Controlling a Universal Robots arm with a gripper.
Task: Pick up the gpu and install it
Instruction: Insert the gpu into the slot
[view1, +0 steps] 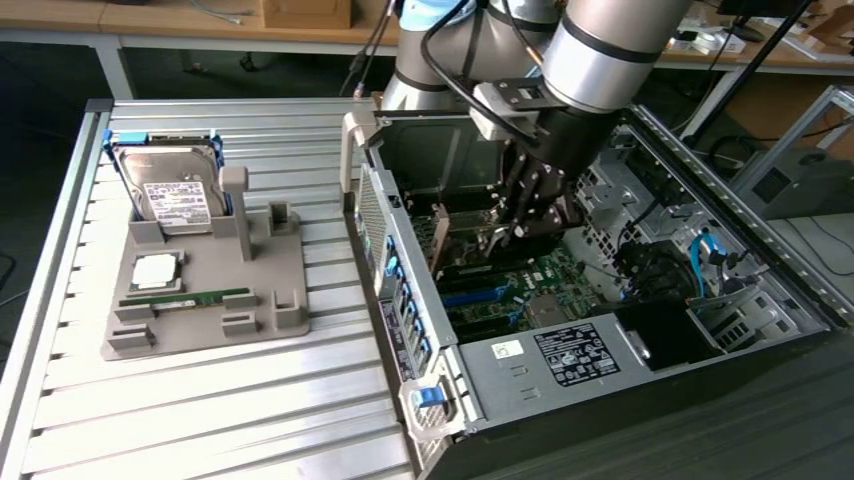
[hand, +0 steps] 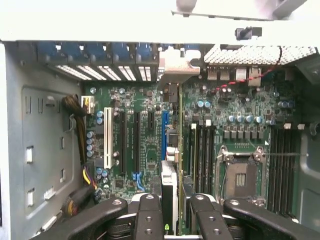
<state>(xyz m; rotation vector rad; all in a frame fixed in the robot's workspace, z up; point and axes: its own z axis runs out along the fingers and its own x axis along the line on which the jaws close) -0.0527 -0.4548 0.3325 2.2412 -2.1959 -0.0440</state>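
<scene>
The gpu (hand: 171, 192) stands edge-on over the motherboard (hand: 142, 100) inside the open computer case (view1: 400, 300). Its silvery bracket (hand: 176, 67) lies against the case's rear slot openings. My gripper (hand: 176, 217) is shut on the card's end, one finger (hand: 150, 215) on each side of it. In the exterior view my gripper (view1: 523, 228) reaches down into the case, and the gpu (view1: 439, 238) shows as a thin upright board toward the exterior view's left of the fingers.
A grey fixture (view1: 200, 300) on the slatted table holds a hard drive (view1: 171, 190), a green memory stick (view1: 187, 297) and a small square chip (view1: 156, 268). The case also holds a power supply (view1: 574, 355), an open processor socket (hand: 245, 180) and cable bundles (hand: 80, 135).
</scene>
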